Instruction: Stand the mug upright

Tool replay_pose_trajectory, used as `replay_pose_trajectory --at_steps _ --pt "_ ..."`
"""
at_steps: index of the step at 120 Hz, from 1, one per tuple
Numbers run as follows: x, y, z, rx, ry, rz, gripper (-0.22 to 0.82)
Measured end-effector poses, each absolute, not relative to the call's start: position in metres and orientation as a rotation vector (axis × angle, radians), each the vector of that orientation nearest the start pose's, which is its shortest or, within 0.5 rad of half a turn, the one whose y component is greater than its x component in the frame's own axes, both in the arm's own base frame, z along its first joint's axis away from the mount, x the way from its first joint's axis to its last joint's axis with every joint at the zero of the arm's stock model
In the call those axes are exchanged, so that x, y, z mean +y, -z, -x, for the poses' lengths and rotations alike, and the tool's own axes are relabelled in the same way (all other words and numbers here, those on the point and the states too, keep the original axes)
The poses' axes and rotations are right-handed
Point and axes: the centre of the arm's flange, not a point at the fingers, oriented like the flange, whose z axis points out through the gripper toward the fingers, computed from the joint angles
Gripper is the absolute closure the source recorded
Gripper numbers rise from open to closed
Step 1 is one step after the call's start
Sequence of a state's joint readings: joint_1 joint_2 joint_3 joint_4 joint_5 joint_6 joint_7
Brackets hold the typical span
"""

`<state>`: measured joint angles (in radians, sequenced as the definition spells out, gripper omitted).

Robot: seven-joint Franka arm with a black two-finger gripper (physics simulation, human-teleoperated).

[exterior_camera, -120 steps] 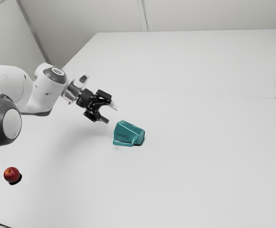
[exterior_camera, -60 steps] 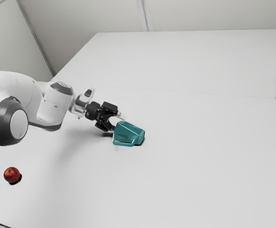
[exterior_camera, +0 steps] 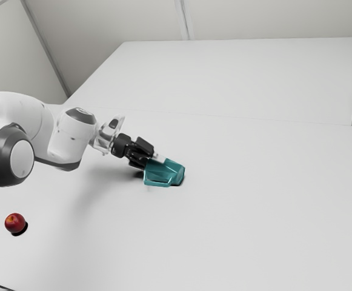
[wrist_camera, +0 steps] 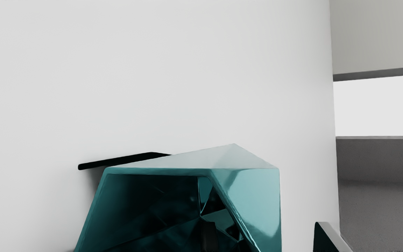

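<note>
Mug (exterior_camera: 166, 173): lying on its side on the worktop (exterior_camera: 242, 212), mouth toward the claw (exterior_camera: 154, 162), base toward the exterior view's right. Not upright.
Claw: part-open, at the mouth. By the wrist view, one finger (wrist_camera: 209, 236) is inside the mug and the other finger (wrist_camera: 327, 239) is outside, a gap showing between the outer one and the wall. No hold on anything that I can make out; whether the inner finger brushes the wall, I cannot tell.
Step in hand: judged to be the grip, with the mug's wall between the fingers.
Next move: I would close on that wall, check that it is held, then lift a little and rotate so the mouth comes up and the base goes down flat.
Risk: faceted, shiny sides may slip or pivot in a rim grip; I would turn slowly.
Apple (exterior_camera: 14, 222): red, well apart from the mug, toward the exterior view's left; out of the way, I judge.
Worktop surface: plain white, smooth-looking, with soft shadow below the arm.
Room: pale grey walls (exterior_camera: 260, 18), a narrow upright strip on the far one; greyer areas beyond the worktop's edge in the wrist view.
</note>
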<state>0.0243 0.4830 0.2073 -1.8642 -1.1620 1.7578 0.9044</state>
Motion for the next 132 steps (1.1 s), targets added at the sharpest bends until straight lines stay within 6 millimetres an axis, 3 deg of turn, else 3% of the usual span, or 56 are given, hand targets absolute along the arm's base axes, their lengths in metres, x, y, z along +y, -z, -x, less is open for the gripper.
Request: replay_pose_trajectory --at_steps 16,35,47,72,85,95,111,132 --pt "0.048 -0.262 -0.606 -0.101 -0.115 -2.086 0.61" --pt "0.045 -0.263 -0.607 -0.113 -0.13 -2.08 0.7" --pt "0.044 -0.279 -0.609 -0.134 -0.16 -2.073 0.74" --pt "0.038 -0.363 -0.631 -0.278 -0.284 -2.107 0.77" --pt "0.046 -0.427 -0.651 -0.515 -0.269 -2.344 0.77" --pt "0.037 -0.452 -0.655 -0.684 -0.174 -2.581 0.78" --pt "0.042 -0.449 -0.664 -0.76 -0.056 -2.903 0.78" --pt "0.051 -0.41 -0.682 -0.641 -0.064 -3.092 0.78"
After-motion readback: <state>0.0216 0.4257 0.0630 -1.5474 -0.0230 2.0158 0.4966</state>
